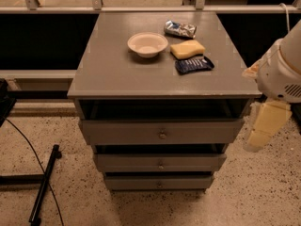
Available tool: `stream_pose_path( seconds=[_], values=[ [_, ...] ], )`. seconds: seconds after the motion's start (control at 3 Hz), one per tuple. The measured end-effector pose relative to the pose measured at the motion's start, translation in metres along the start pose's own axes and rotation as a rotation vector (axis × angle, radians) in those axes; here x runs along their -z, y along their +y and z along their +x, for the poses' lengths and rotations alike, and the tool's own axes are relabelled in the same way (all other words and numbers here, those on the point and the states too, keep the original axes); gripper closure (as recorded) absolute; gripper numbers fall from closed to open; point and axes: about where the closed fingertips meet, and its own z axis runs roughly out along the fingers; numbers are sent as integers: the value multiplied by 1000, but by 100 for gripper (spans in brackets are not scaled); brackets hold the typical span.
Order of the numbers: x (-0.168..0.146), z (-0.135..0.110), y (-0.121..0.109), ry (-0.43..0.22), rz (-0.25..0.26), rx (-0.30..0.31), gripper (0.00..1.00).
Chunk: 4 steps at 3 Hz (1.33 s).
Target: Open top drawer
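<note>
The grey cabinet has three drawers stacked at its front. The top drawer is the widest one, with a flat grey front and a small round metal knob. A dark gap shows between its front and the cabinet top. My gripper is cream-coloured and hangs from the white arm at the right edge. It is to the right of the cabinet's front right corner, higher than the cabinet top, and touches nothing.
On the cabinet top lie a white bowl, a yellow sponge, a dark blue packet and a silver packet. Two narrower drawers sit below. A black stand with a cable lies on the speckled floor at left.
</note>
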Motion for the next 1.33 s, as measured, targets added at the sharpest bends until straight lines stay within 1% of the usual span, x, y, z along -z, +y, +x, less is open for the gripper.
stream_pose_path(
  seconds=[0.33, 0.67, 1.0, 1.33],
  values=[
    [1, 0, 0, -1, 2, 0, 0],
    [-19, -3, -2, 0, 43, 0, 0],
    [-57, 6, 25, -10, 81, 20, 0],
    [-86, 18, 35, -7, 85, 12, 0]
  ],
)
